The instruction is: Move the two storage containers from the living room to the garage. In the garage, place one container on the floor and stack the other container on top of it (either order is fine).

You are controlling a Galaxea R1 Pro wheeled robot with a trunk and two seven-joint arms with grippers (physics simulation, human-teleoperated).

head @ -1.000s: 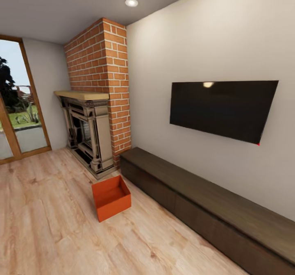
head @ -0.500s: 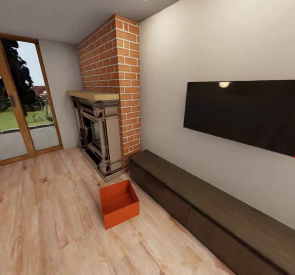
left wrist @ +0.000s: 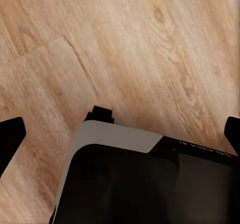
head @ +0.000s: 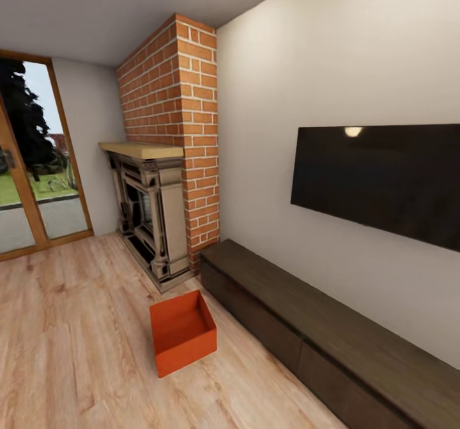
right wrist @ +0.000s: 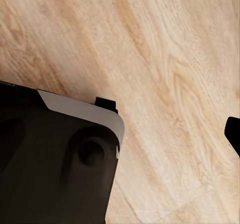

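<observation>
Since the earlier frame the head camera has shifted, so the fireplace (head: 156, 215) sits larger and the television (head: 383, 183) is cut off at the frame edge. In the head view, one storage container (head: 183, 332) rests open-side up on the plank floor (head: 70, 346), just in front of the fireplace and beside the low cabinet (head: 319, 339); it probably awaits pickup.

In the left wrist view, the left gripper (left wrist: 120, 134) is spread wide and empty, above the robot base (left wrist: 145, 179).

In the right wrist view, one fingertip (right wrist: 233, 134) of the right gripper shows; its state cannot be determined.
</observation>
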